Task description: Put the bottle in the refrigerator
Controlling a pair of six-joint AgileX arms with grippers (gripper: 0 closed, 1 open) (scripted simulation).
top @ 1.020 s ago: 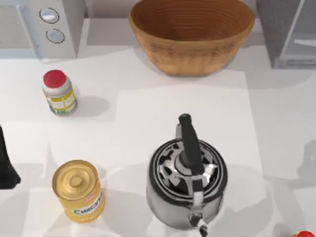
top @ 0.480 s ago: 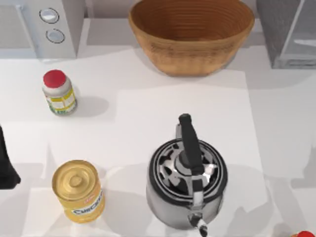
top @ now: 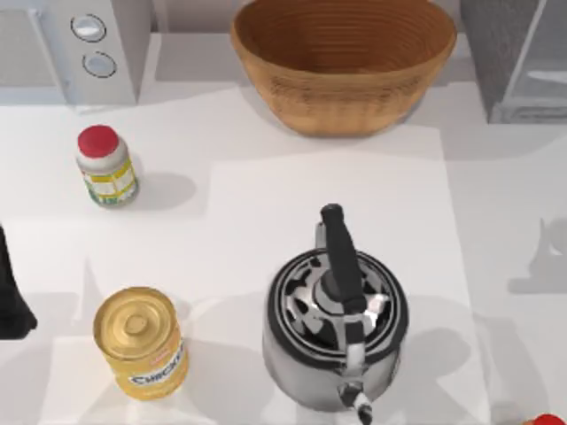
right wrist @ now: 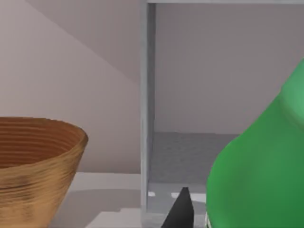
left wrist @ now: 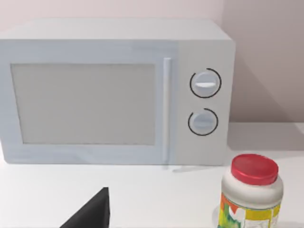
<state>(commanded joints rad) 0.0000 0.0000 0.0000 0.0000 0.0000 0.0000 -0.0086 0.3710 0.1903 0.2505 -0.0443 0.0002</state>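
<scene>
A green bottle (right wrist: pixel 259 171) looms large in the right wrist view, pressed against my right gripper (right wrist: pixel 209 218), which is shut on it; one dark fingertip (right wrist: pixel 180 206) shows beside it. Straight ahead stands the refrigerator (right wrist: pixel 147 95), its grey inside open to view. From above, the refrigerator (top: pixel 514 62) sits at the back right corner. My left arm (top: pixel 11 297) is parked at the left edge.
A woven basket (top: pixel 344 62) stands at the back middle, left of the refrigerator. A white microwave (top: pixel 75 49) with two knobs is at the back left. A red-capped white jar (top: pixel 104 166), a yellow can (top: pixel 140 341) and a steel kettle (top: pixel 337 323) occupy the table.
The shadow on the table's right side has slid toward the back, nearer the refrigerator. The jar, can, kettle and left arm have stayed put.
</scene>
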